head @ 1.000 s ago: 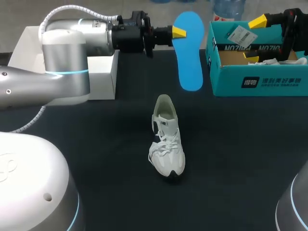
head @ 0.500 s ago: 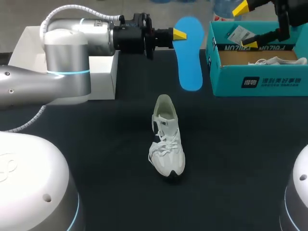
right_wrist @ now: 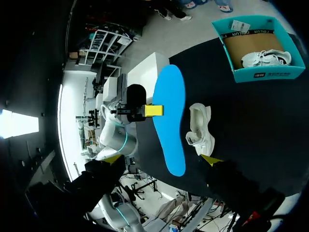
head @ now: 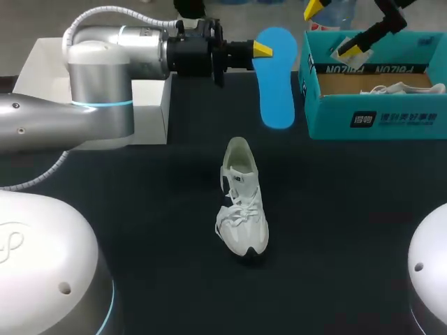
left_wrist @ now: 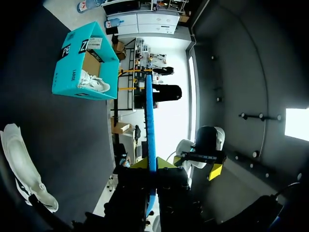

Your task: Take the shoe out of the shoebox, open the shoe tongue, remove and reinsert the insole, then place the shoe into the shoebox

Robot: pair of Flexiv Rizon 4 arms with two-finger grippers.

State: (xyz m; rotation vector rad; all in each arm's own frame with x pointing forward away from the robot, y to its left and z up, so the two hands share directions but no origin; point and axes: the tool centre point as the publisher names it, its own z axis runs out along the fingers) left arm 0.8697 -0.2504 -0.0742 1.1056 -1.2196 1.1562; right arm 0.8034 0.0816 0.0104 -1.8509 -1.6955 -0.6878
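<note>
My left gripper (head: 262, 49) is shut on the edge of a blue insole (head: 276, 77), holding it in the air at the back of the table. In the left wrist view the insole (left_wrist: 149, 121) stands edge-on between the fingers of the left gripper (left_wrist: 152, 166). A white shoe (head: 242, 208) lies on the dark table, toe toward me, apart from both grippers. The teal shoebox (head: 370, 115) stands at the back right with a second white shoe (head: 401, 88) inside. My right gripper (head: 334, 28) hangs wide open above the box's far left corner, holding nothing.
A white box (head: 150, 105) stands at the back left, under my left arm. In the right wrist view the insole (right_wrist: 171, 121) is ahead of the open right gripper (right_wrist: 161, 159), with the shoe and shoebox farther off.
My right gripper has risen and swung left from over the shoebox toward its far left corner. The left gripper has barely shifted, still holding the insole.
</note>
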